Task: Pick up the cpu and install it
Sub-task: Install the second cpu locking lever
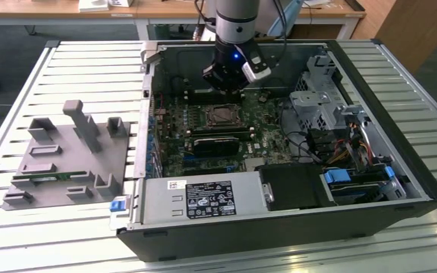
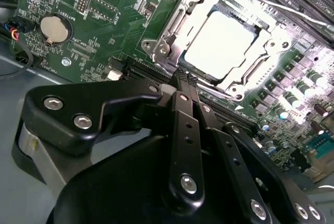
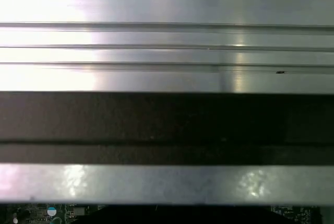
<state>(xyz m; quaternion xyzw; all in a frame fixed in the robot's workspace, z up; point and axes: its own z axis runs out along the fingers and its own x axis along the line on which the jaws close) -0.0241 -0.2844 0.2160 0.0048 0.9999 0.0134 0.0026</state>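
The cpu (image 2: pixel 218 44) lies flat in the metal socket frame (image 2: pixel 166 41) on the green motherboard, its silver top bright under the light. In the exterior view the cpu (image 1: pixel 222 115) sits mid-board inside the open computer case (image 1: pixel 370 74). My gripper (image 1: pixel 226 91) hangs just above and behind the socket. In the second wrist view my gripper (image 2: pixel 185 80) is shut, its black fingers (image 2: pixel 182 119) pressed together with nothing between them, the tips a short way off the socket's edge.
A grey plastic tray (image 1: pixel 66 153) with upright posts lies at the exterior view's left, a green memory stick (image 1: pixel 48 176) in it. Inside the case are a power supply (image 1: pixel 203 199), a drive cage (image 1: pixel 317 102) and cables (image 1: pixel 309 145). A coin battery (image 2: pixel 55 28) sits on the board.
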